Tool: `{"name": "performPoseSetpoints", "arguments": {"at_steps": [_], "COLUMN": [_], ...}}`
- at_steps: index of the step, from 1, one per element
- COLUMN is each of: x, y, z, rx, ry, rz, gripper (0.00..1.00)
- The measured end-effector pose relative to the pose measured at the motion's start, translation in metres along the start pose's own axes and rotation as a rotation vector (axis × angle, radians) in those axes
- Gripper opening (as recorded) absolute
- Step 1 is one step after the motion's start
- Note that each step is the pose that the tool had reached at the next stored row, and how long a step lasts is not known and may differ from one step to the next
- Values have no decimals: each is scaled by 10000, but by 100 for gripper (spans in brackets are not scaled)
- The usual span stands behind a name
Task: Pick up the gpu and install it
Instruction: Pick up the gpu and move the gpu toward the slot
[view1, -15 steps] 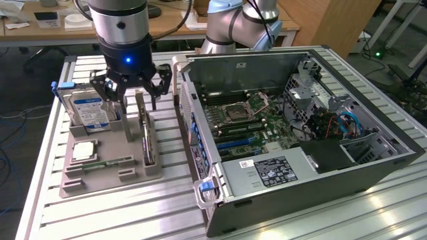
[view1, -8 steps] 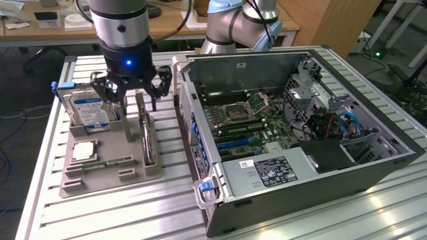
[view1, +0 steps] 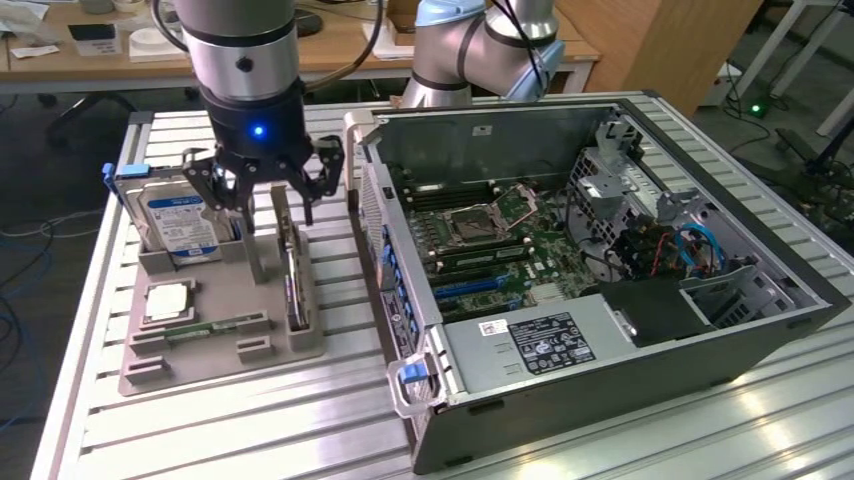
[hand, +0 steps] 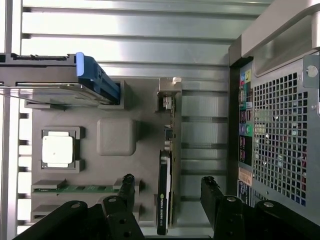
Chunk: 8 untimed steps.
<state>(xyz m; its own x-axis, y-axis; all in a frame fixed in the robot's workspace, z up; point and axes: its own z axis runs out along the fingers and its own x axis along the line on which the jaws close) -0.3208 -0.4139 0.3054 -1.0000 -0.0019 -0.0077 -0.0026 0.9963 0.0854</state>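
At the exterior view's left, a grey parts holder (view1: 187, 365) is resting on the slatted metal surface (view1: 267, 430). In its upper left slot a hard drive (view1: 180, 225) with a blue-white label is standing upright. Toward the lower left, a processor (view1: 167, 300) is lying flat in its recess and a memory stick (view1: 214, 327) is standing on its long edge.

Just right of these, the gpu (view1: 295, 290) is standing on its long edge in a narrow slot of the holder, not yet lifted. The tool (view1: 274, 200) is being positioned directly above it, with the jaws spread wide and nothing gripped. In the wrist view the tool (hand: 168, 181) is straddling the gpu (hand: 164, 200), with one finger on each side and both apart from the card.

The card is being judged light and stiff but fragile: the bare board and its edge contacts are not to be squeezed or twisted. Hold is best taken across the two flat faces at the black cooler block, near the card's middle, so that tipping is being avoided.

At the exterior view's right, the open computer case (view1: 467, 150) is lying on its side with the motherboard (view1: 494, 240) exposed. The slot intended for the card cannot be identified with certainty among the blue connectors. The card's lower edge is being hidden by the holder, and the arm is being cut off by the upper edge of the frame.
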Motion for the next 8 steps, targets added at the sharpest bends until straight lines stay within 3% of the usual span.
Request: {"name": "performPoseSetpoints", "arguments": {"at_steps": [8], "x": [0], "y": [-11], "z": [57], "rx": [-17], "ry": [0], "rz": [0], "gripper": [65]}}
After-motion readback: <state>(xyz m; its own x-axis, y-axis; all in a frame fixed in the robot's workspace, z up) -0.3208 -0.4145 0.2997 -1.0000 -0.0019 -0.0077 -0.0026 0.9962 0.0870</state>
